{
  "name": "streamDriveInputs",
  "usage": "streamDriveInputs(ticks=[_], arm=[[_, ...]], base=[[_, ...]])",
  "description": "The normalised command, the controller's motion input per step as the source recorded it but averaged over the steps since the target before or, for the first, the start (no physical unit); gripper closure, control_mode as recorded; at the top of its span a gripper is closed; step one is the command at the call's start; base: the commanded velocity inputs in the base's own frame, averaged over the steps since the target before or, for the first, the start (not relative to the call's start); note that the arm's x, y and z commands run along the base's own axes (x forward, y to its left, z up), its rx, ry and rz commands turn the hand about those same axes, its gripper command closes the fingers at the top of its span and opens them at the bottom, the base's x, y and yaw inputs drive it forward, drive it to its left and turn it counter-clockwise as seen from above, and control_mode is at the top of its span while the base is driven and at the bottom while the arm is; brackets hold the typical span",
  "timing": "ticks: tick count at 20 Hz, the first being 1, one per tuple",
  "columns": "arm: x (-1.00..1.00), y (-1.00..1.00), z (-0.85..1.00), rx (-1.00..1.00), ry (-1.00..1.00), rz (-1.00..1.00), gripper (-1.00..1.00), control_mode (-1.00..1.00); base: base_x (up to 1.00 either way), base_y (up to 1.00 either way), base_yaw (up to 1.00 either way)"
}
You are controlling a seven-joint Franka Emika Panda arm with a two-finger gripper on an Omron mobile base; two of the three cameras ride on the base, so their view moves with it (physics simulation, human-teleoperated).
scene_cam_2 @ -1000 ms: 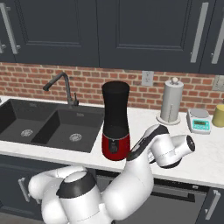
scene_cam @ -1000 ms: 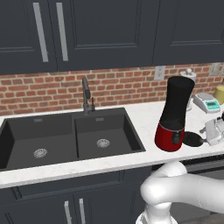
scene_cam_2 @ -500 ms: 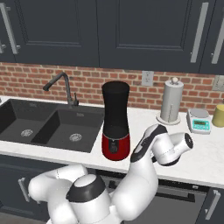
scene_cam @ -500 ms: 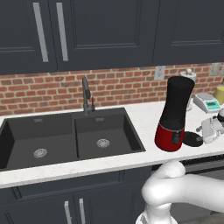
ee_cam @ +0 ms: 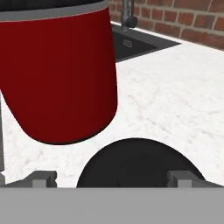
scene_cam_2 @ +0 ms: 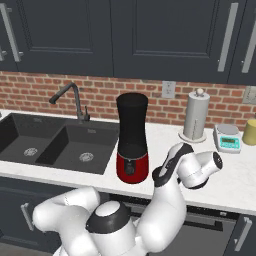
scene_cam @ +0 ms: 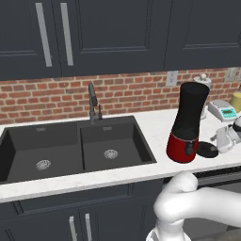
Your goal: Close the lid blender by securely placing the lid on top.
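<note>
Matte black round lid (ee_cam: 139, 164) lies flat on speckled marble beside the glossy red blender (ee_cam: 61, 74), between wide-open, empty jaws.

The white arm rises from its base at the near edge of the scene, bends at a dark-jointed elbow and reaches forward and right, wrist angled low. The gripper (ee_cam: 111, 178) hangs with its jaws spread wide (the two fingertips (ee_cam: 43, 178) stand far apart), gripping nothing, its hand (scene_cam: 228, 138) low at the far right.
</note>
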Motion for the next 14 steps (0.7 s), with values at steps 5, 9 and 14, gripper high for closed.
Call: streamDriveInputs(ticks=[5, 9, 14], arm=[[0.11, -0.23, -0.17, 0.0, 0.0, 0.0, -1.0, -1.0], [0.11, -0.05, -0.26, 0.0, 0.0, 0.0, -1.0, -1.0], [0.08, 0.0, -0.3, 0.0, 0.01, 0.0, -1.0, -1.0]], base=[[0.0, 0.0, 0.0], [0.0, 0.0, 0.0], [0.0, 0.0, 0.0]])
